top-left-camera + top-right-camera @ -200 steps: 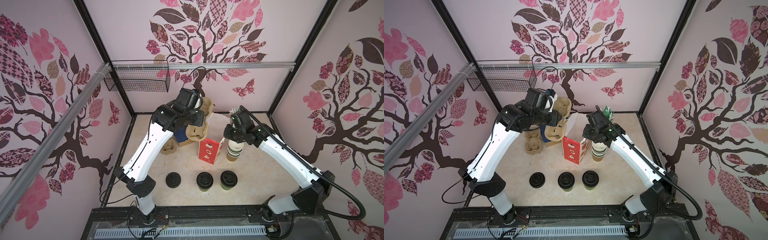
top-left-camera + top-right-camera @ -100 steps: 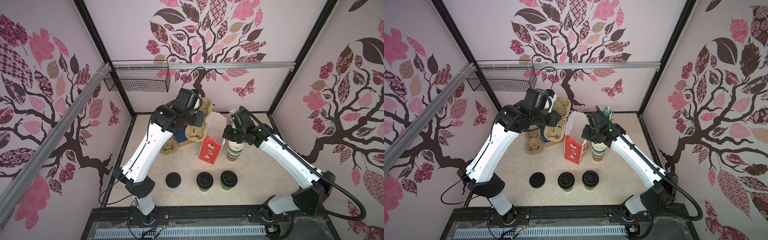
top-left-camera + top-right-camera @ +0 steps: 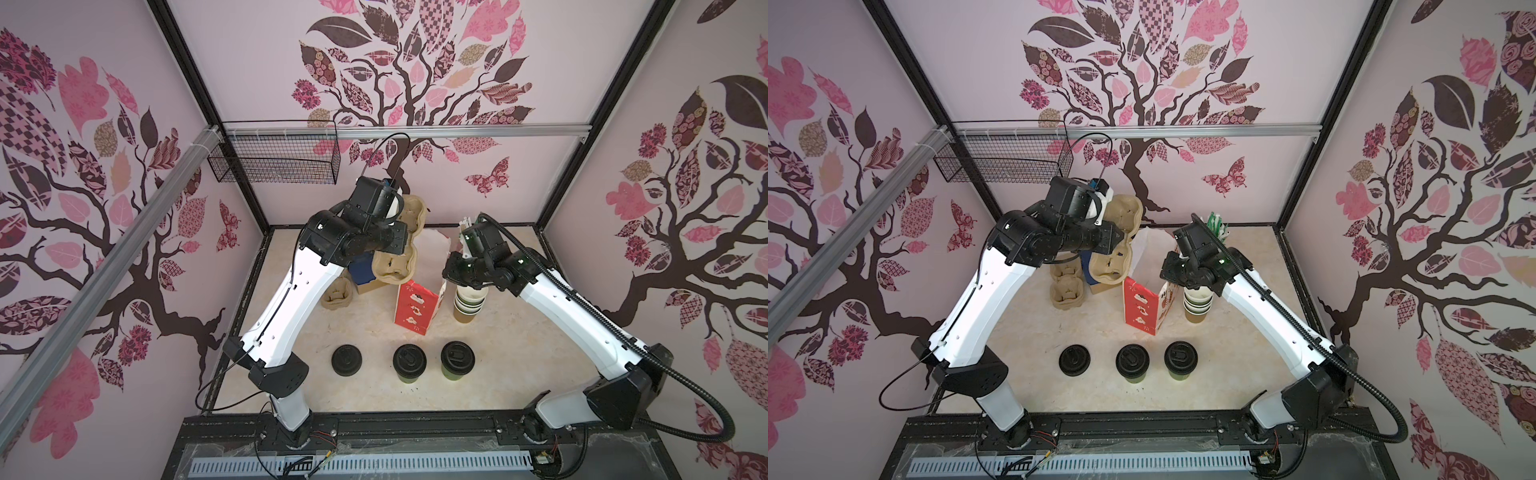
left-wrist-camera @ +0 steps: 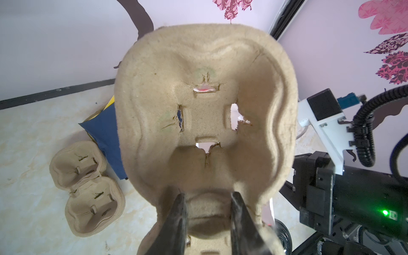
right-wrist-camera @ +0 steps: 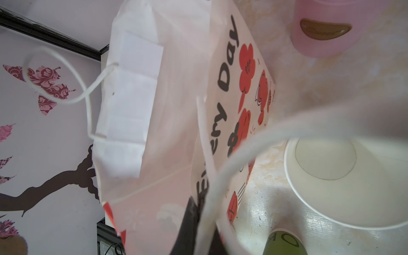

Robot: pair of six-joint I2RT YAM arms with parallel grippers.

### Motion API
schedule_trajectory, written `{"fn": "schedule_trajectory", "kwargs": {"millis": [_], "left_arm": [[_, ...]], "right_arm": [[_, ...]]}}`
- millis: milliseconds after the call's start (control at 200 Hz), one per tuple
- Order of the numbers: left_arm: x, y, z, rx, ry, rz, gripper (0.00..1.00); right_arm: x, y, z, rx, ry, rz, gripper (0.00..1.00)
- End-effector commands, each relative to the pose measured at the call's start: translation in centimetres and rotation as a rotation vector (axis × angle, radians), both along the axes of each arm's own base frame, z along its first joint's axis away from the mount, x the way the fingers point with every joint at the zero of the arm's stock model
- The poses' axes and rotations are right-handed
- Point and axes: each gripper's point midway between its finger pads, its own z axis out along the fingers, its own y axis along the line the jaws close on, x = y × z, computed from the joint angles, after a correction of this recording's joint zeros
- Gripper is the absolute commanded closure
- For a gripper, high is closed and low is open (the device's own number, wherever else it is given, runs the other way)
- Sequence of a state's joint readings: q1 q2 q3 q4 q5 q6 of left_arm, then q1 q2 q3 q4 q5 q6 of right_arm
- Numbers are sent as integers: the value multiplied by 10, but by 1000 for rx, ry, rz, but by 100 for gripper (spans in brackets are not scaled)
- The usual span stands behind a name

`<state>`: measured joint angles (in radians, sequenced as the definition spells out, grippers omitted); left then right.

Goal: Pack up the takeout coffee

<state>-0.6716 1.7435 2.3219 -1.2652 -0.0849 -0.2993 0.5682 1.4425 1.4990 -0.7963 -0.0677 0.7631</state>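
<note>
The takeout coffee, two black-lidded cups (image 3: 409, 363) (image 3: 457, 359), stands near the table's front edge in both top views, far from both grippers. My left gripper (image 4: 208, 212) is shut on the middle ridge of a tan pulp cup carrier (image 4: 205, 110) and holds it tilted in the air left of the bag. A red and white paper bag (image 3: 415, 307) stands open at mid-table. At the bag's right rim, my right gripper (image 3: 449, 270) is shut on the edge (image 5: 198, 198), with the white cord handle (image 5: 220, 176) draped in front.
A loose black lid (image 3: 346, 360) lies left of the lidded cups. Nested lidless cups (image 3: 467, 303) stand right of the bag, under my right wrist. Another carrier (image 3: 338, 295) and a blue box (image 4: 103, 132) sit at the back left. A wire basket (image 3: 274, 162) hangs on the back wall.
My right gripper has closed on the bag's right edge. The left arm still holds the carrier in nearly the same place.
</note>
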Motion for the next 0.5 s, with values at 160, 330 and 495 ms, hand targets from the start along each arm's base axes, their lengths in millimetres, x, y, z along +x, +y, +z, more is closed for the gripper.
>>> {"fn": "schedule_trajectory", "kwargs": {"millis": [160, 330, 495], "left_arm": [[-1, -6, -1, -30, 3, -7, 80], [2, -9, -3, -33, 8, -12, 80], [5, -11, 3, -42, -4, -7, 81]], "right_arm": [[-12, -13, 0, -50, 4, -10, 79], [-10, -23, 18, -95, -46, -19, 52], [-18, -38, 51, -100, -160, -14, 36]]}}
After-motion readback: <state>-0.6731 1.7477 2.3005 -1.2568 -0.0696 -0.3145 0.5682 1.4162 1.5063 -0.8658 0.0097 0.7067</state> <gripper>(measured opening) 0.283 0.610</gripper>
